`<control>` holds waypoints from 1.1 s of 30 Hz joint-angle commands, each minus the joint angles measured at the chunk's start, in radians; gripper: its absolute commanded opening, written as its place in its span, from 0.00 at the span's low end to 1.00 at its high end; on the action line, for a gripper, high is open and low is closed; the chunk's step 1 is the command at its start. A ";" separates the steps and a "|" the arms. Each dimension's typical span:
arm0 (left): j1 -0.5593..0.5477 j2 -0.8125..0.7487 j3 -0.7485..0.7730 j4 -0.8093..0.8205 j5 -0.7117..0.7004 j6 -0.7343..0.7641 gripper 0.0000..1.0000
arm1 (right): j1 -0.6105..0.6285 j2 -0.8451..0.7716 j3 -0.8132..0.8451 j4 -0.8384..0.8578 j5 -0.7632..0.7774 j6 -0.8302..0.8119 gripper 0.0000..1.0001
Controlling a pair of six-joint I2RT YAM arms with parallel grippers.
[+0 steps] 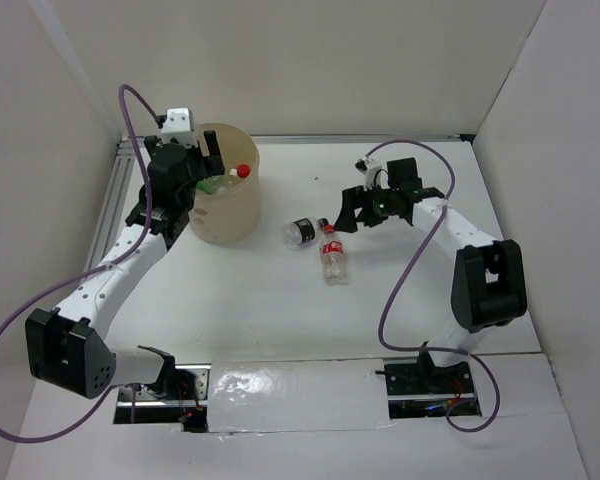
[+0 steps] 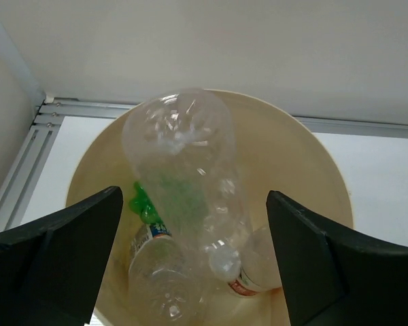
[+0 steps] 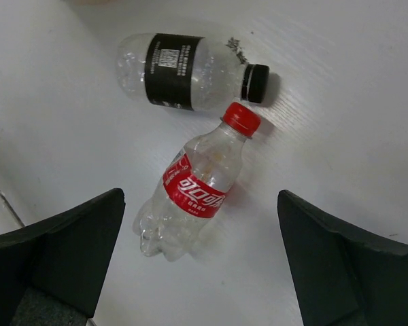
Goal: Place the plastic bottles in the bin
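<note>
Top external view: left claw [image 1: 205, 165], fingers wide apart and gripping nothing, hangs over the bin [image 1: 225, 215] at far left. A clear bottle [image 2: 183, 163], just let go, drops cap-down inside. Right claw [image 1: 352, 215], equally wide and empty, hovers just to the right of a black-labelled bottle [image 1: 302, 231] and a red-labelled bottle [image 1: 333, 258] lying mid-tabletop [image 1: 280, 320].

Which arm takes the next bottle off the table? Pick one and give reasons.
Right. The right gripper is open just to the right of the red-label bottle and the black-label bottle lying on the table. The left gripper is open over the bin, away from both, with a clear bottle below it.
</note>
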 commanded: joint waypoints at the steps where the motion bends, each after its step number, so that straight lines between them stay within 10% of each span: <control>1: -0.014 -0.087 0.061 0.043 0.029 0.030 1.00 | 0.034 0.033 -0.002 0.090 0.095 0.143 1.00; 9: -0.327 -0.361 -0.161 -0.056 0.116 0.139 1.00 | 0.178 0.183 -0.002 0.081 0.242 0.214 0.94; 20: -0.736 -0.492 -0.519 -0.086 -0.030 -0.071 1.00 | 0.157 0.155 -0.014 -0.051 0.276 0.160 0.23; 26: -0.850 -0.355 -0.588 -0.003 -0.086 -0.156 1.00 | 0.133 0.036 0.295 -0.130 0.222 -0.042 0.14; 33: -0.919 -0.119 -0.622 0.035 -0.086 -0.226 0.98 | 0.279 0.166 0.726 0.189 0.123 -0.038 0.12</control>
